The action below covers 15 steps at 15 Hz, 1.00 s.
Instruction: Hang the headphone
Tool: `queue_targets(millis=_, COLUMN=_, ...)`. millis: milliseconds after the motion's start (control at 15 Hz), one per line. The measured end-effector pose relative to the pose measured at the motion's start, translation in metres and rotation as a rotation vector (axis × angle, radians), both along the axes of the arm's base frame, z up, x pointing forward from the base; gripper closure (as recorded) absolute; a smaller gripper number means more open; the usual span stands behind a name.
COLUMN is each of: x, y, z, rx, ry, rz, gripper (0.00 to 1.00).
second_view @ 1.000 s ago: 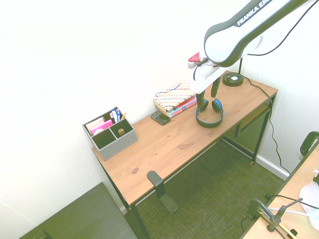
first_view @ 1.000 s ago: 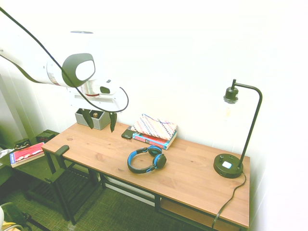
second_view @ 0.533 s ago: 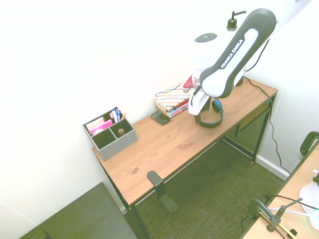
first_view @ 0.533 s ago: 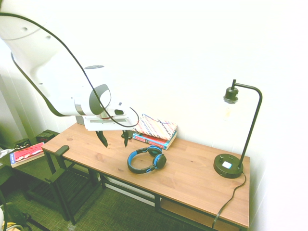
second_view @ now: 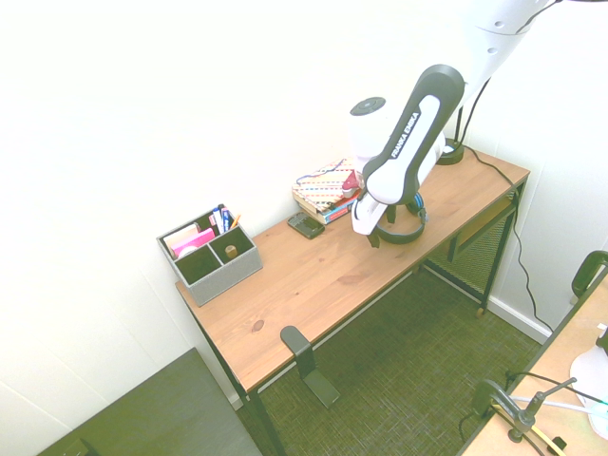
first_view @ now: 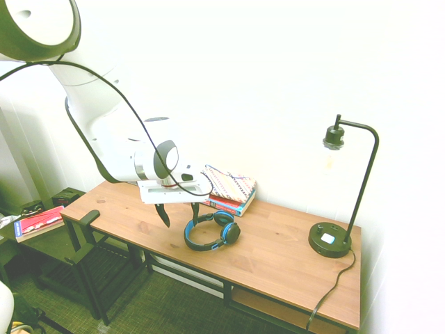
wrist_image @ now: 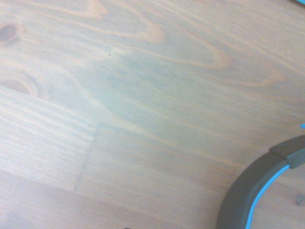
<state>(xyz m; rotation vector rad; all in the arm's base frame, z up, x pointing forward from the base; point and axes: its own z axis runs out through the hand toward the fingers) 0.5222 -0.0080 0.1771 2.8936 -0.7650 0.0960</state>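
Headphone [first_view: 211,232] flat on wooden desk [first_view: 278,264], white wall [first_view: 278,69] behind.

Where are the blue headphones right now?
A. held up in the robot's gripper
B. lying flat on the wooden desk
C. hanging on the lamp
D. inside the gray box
B: the headphones lie flat on the desk, with the open gripper just beside them.

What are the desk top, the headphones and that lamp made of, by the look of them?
The desk top looks like wood or a wood veneer, matt, with grain and knots showing plainly in the wrist view. The headphone seems to be dark matt plastic with bright blue trim; its ear cups look padded. The lamp appears to be thin black metal, though painted plastic cannot be ruled out.
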Motion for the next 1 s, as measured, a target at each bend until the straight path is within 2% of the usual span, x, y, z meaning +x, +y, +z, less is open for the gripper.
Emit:
queue_targets(millis=200, x=0.002, y=-0.005, z=-0.014, rx=-0.005, ry=0.019, rz=-0.027, gripper=1.00)
queue_targets(millis=1000, x=0.009, y=-0.015, z=-0.007, rx=-0.002, ry=0.060, rz=-0.090, gripper=1.00)
